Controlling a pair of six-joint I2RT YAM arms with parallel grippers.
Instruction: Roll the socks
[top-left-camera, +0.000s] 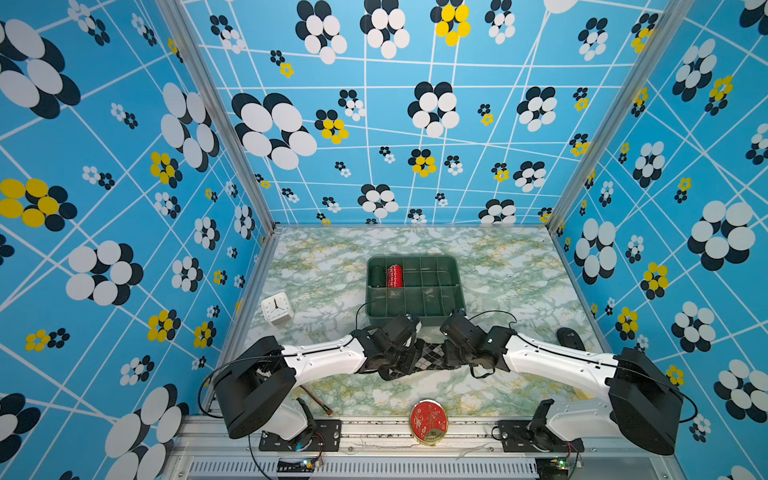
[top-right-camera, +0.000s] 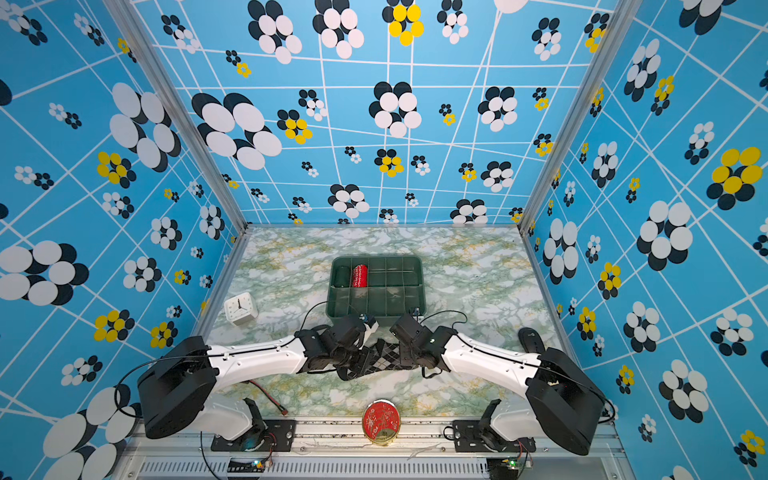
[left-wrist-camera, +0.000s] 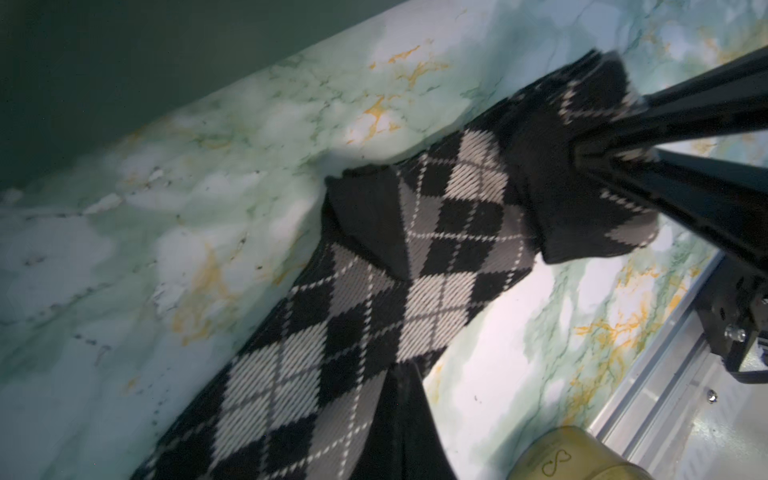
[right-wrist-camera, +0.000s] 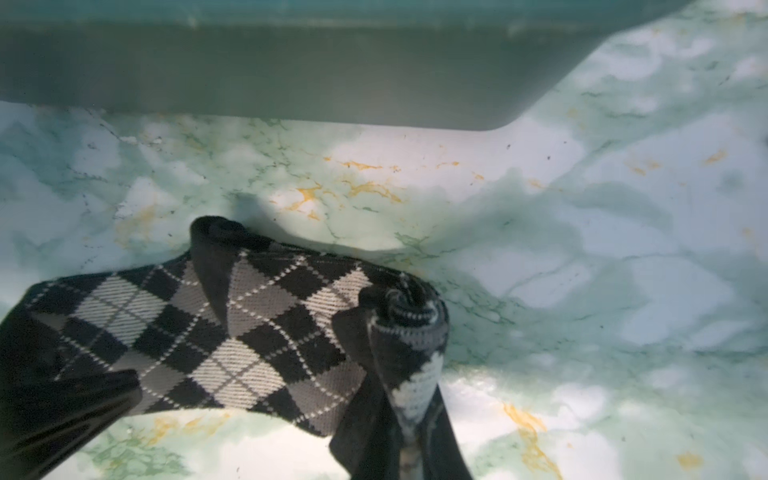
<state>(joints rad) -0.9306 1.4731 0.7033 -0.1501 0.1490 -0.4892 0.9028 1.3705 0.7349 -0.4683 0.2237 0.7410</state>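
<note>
The socks (top-left-camera: 424, 360) (top-right-camera: 385, 356), black with a grey and white argyle pattern, lie stretched on the marble table near its front, between my two grippers. My left gripper (top-left-camera: 398, 356) (left-wrist-camera: 400, 419) is shut and empty over one end of the fabric (left-wrist-camera: 374, 291). The other end is curled into a small roll (right-wrist-camera: 409, 320), and my right gripper (top-left-camera: 449, 354) (right-wrist-camera: 412, 428) is shut on it. The left wrist view shows the right gripper's fingers (left-wrist-camera: 648, 137) clamped on that rolled end. The left fingers (right-wrist-camera: 79, 403) show over the far end in the right wrist view.
Just behind the grippers stands a green compartment tray (top-left-camera: 458, 286) holding a red zigzag roll (top-left-camera: 395, 275) and a dark green roll (top-left-camera: 377, 276). A white clock (top-left-camera: 277, 307) sits left, a black mouse-like object (top-left-camera: 570, 337) right, a red round tin (top-left-camera: 429, 420) at the front edge.
</note>
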